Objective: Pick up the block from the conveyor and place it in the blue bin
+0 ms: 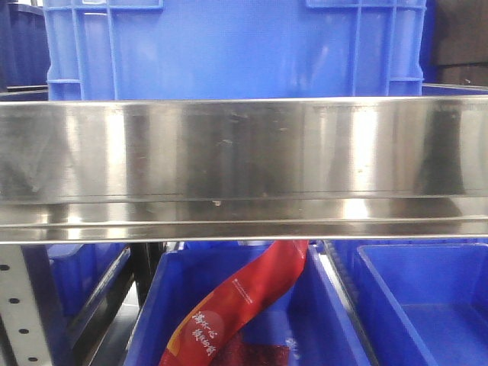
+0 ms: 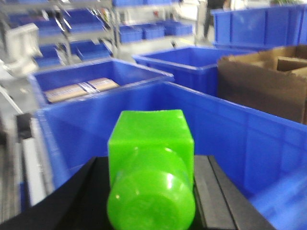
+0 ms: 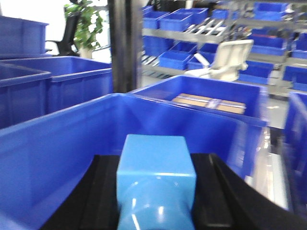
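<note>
You are in a warehouse or sorting floor: metal shelving racks (image 3: 225, 33) stacked with blue plastic bins (image 3: 172, 21), large blue crates (image 2: 192, 62) on the floor, an open cardboard box (image 2: 268, 76), and a steel rail (image 1: 244, 168) across the front view.

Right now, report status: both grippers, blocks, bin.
Left gripper shut on green block. Right gripper shut on light blue block. Both at blue bin. Nothing blocking.
</note>
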